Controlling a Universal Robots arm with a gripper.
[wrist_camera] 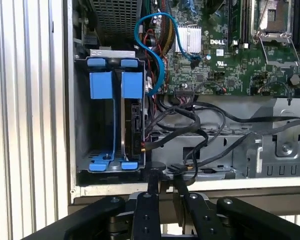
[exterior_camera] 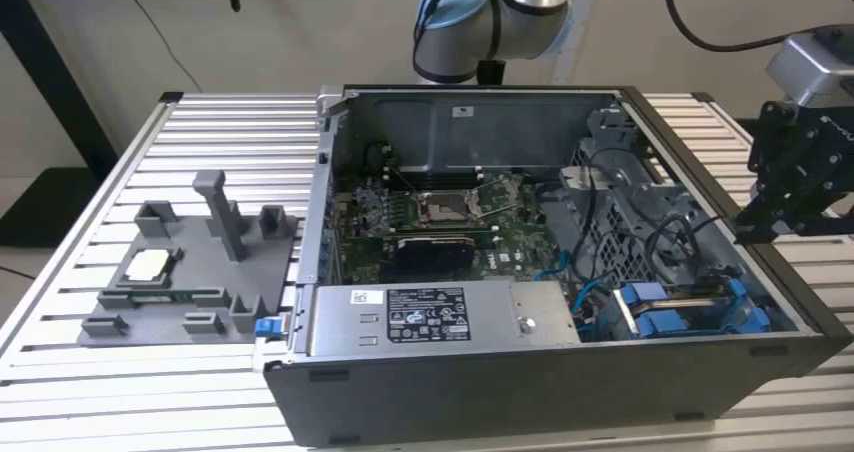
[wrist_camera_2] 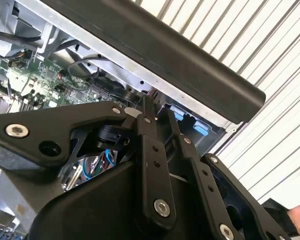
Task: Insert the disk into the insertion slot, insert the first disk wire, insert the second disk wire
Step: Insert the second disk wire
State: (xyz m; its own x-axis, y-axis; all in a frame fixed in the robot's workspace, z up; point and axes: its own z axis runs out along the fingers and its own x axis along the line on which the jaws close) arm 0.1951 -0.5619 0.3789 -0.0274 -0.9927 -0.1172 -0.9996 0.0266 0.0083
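Disk: the disk [wrist_camera: 135,125] is standing on edge in its blue carrier [wrist_camera: 132,85] inside the insertion slot [wrist_camera: 82,115], in the compartment nearer the motherboard [wrist_camera: 225,75]. The second carrier [wrist_camera: 101,85] beside it is looking empty.
Gripper: the gripper [wrist_camera: 165,176] is hanging just outside the case wall [wrist_camera: 155,189] by the bay. In the exterior view the gripper [exterior_camera: 763,227] is sitting over the case's edge on that view's right. Its fingers are drawn narrow, nearly together, with nothing showing between them, though a thin wire end there would be hard to make out.
Step in hand (judged): the disk is looking seated, so the work is sitting at the wires.
Wires: black leads [wrist_camera: 190,120] are looping just beside the disk, and one plug end [wrist_camera: 144,146] is lying against its edge.
Doing it well (judged): the plug is needing a square line-up with the disk's socket and a straight, light push.
Risk (judged): the blue cable [wrist_camera: 157,65] and the slack loops are crowding the bay mouth and are snag-prone.
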